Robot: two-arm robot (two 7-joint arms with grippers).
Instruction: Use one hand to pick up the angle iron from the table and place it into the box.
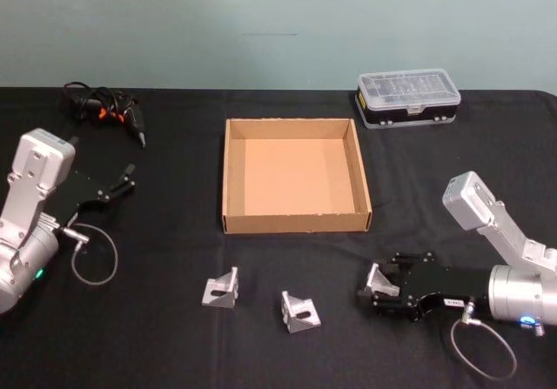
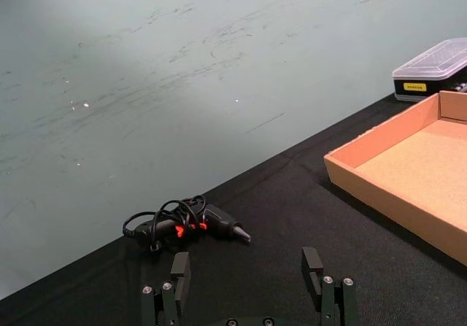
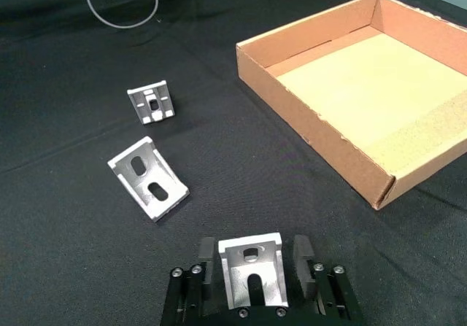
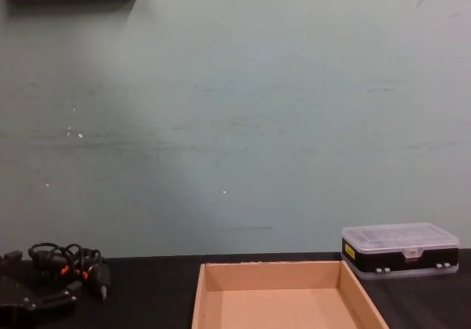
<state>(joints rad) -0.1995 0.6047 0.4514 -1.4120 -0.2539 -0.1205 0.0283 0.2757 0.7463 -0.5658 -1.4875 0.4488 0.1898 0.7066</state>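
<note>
Three silver angle irons lie on the black table [image 1: 174, 232] in front of the tan cardboard box [image 1: 296, 176], which is empty. One angle iron [image 1: 221, 289] is at the left, another [image 1: 299, 311] in the middle. The third angle iron [image 3: 250, 278] sits between the fingers of my right gripper [image 3: 252, 259], low over the table at the right [image 1: 376, 289]. Its fingers [image 3: 206, 257] stand on either side of the bracket with narrow gaps, open. My left gripper [image 1: 122, 180] rests open at the far left, holding nothing.
A clear-lidded plastic case [image 1: 409, 97] stands behind the box at the back right. A black corded tool with orange marks [image 1: 104, 110] lies at the back left. Cable loops hang by both wrists. Bare tabletop lies between the brackets and the box's front wall [image 3: 314, 133].
</note>
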